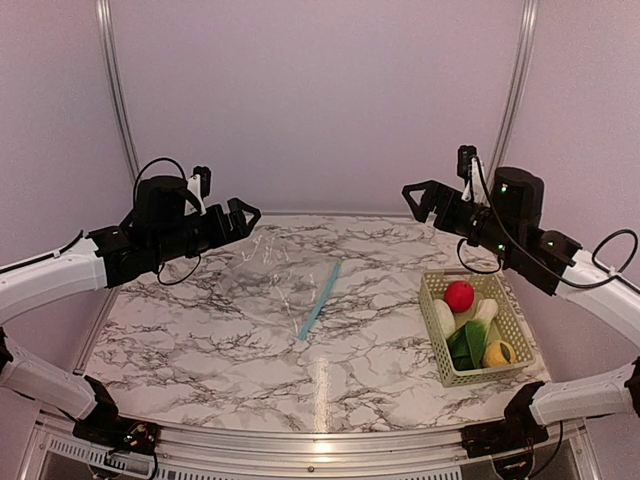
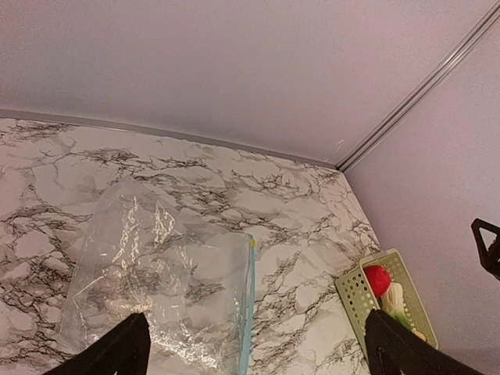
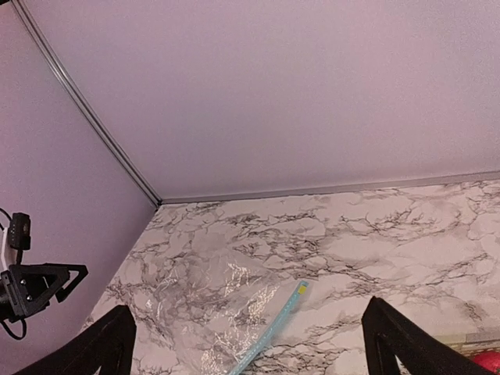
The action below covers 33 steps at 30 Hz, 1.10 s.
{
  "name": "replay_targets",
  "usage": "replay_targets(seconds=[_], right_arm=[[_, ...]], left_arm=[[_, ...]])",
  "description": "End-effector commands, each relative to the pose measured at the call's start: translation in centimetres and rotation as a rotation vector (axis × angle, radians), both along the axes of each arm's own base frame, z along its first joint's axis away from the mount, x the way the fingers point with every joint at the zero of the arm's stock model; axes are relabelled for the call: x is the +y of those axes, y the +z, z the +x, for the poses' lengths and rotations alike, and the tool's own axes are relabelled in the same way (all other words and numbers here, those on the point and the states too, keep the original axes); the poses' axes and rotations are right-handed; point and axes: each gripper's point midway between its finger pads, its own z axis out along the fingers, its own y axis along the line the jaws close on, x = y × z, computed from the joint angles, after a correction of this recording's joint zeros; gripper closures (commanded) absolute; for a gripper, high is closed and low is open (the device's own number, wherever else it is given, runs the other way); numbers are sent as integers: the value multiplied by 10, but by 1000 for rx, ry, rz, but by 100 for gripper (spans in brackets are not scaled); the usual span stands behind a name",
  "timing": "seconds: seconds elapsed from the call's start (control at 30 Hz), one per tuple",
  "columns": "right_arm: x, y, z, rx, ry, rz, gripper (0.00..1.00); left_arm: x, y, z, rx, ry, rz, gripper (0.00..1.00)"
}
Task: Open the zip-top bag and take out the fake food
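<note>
This is a robotics lab bench, folks, a closed test cell and no kitchen. Plain pale lilac wall panels (image 1: 320, 100) box in the back and both sides, joined by bare aluminium strips (image 1: 113, 90). The table (image 1: 380, 350) wears a glossy marble-print surface, with a metal frame (image 1: 320, 447) along its front. Two black-and-white robot arms, the left arm (image 1: 45, 282) and the right arm (image 1: 600, 295), are mounted at that near edge, with black cables (image 1: 614, 232) looping loose off them. The only groceries here are fake food (image 1: 459, 296), plastic toys sitting in a lattice basket (image 1: 431, 312).
</note>
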Motion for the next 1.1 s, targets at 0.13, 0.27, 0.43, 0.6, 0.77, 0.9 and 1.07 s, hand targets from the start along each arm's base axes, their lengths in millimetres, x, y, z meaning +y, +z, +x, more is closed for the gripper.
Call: replay_targets(seconds=[0.13, 0.27, 0.43, 0.6, 0.77, 0.9, 1.07], right_arm=[[-5, 12, -6, -39, -12, 9, 1], [-5, 9, -6, -32, -13, 8, 1], [-6, 8, -6, -32, -18, 6, 1], [-6, 5, -6, -26, -18, 3, 1], [-7, 4, -6, -24, -21, 3, 1], [-7, 3, -6, -24, -23, 2, 1], [-8, 2, -7, -23, -26, 2, 1]], left_arm=[[8, 14, -1, -36, 25, 15, 1], [9, 15, -1, -40, 29, 18, 1], [9, 12, -2, -36, 26, 17, 1], [9, 9, -2, -30, 24, 20, 1], [9, 10, -3, -33, 22, 13, 1], [9, 11, -4, -36, 20, 9, 1], [9, 10, -4, -35, 18, 10, 1]])
